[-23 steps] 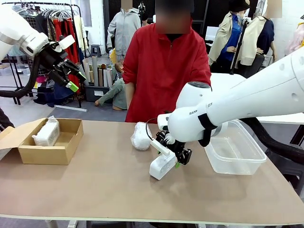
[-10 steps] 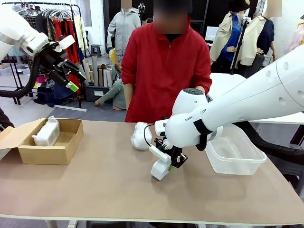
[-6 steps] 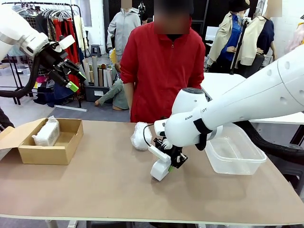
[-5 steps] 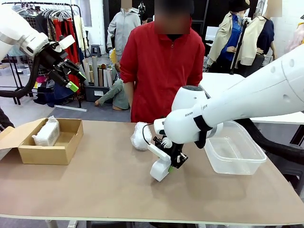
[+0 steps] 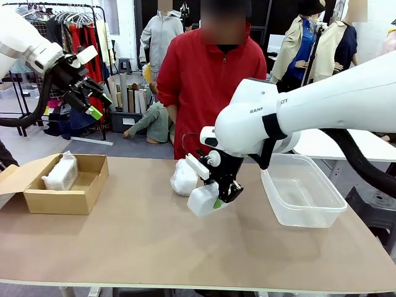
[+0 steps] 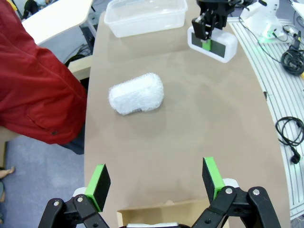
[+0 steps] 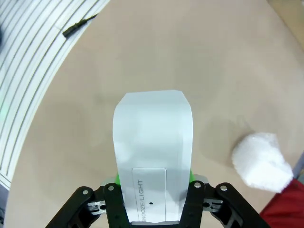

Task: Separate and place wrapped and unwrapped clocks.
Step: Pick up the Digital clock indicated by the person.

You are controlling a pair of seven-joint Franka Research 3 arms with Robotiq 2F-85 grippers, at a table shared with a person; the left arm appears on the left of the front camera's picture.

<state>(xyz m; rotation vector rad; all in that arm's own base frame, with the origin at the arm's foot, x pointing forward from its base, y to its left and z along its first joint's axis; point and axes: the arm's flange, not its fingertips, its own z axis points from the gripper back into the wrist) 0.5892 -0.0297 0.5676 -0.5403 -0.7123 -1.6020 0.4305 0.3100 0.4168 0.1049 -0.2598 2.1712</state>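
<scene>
Setting: a robot test lab in a room that also stores garments.

Evidence:
- 2 white robot arms, the left arm (image 5: 28, 43) and the right arm (image 5: 334, 105), reach over 1 brown table (image 5: 124, 247).
- Behind the table, a clothes rack (image 5: 68, 21) holds hung garments. Upright rolls (image 5: 127, 93) of material stand beside it.
- Loose cables (image 6: 289, 135) lie on a white slatted surface beside the table.
- 1 white table (image 5: 346, 145) stands behind the table's right end.

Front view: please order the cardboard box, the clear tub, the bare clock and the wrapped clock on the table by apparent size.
1. Cardboard box, with its open flap, slightly wider than the clear tub; nearly alike.
2. Bare clock and wrapped clock: alike; the bare one hangs nearer the camera, so unranked.
</scene>
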